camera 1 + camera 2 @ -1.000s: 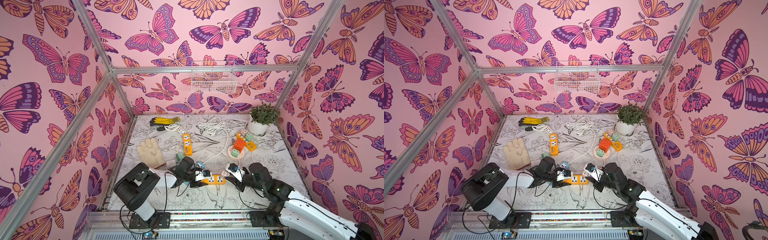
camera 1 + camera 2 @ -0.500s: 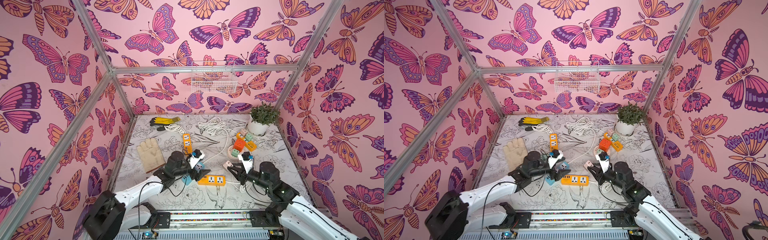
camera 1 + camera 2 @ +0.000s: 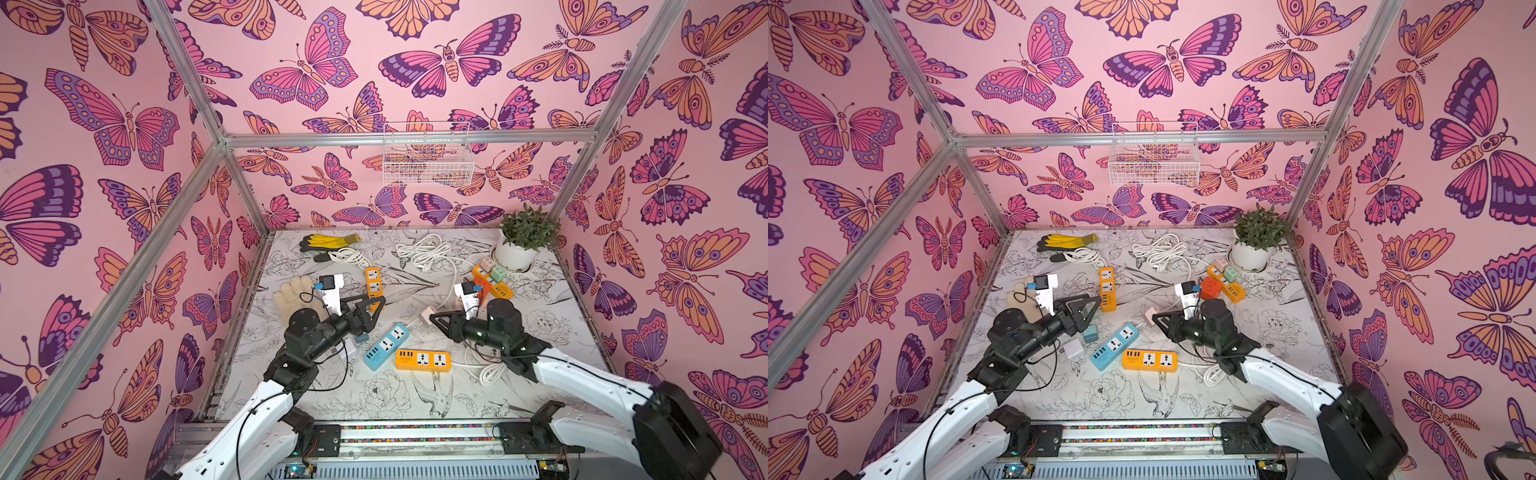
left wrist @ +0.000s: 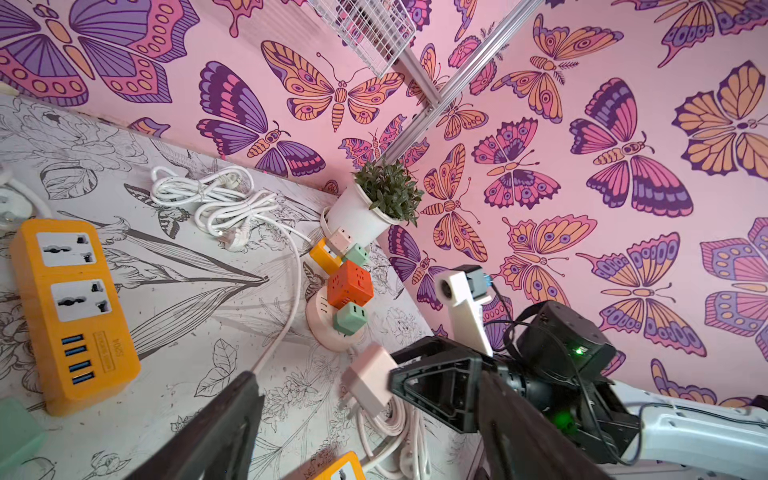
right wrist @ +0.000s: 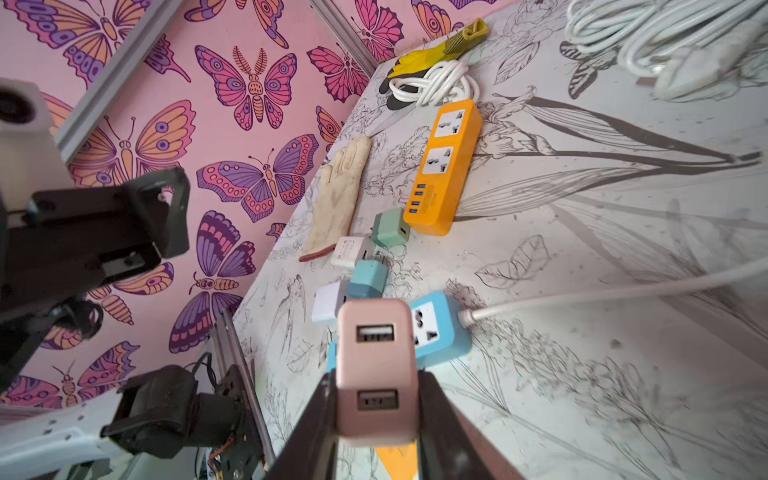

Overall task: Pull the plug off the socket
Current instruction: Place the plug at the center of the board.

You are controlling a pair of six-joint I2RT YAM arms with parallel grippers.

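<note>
Right tool (image 5: pixel 376 378) clamps the plug (image 3: pixel 426 316) by its flat sides, clear of any socket, at two o'clock from the blue strip (image 3: pixel 386 345). Light, rigid, slick plastic, likely. Left tool (image 3: pixel 374 309) gapes, empty.

White-shelled arms (image 3: pixel 262 411) with black joints (image 3: pixel 305 328) and thin black cables (image 3: pixel 316 389).

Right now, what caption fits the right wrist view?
Right pincer shut on the pink USB plug, held clear of the blue power strip.
</note>
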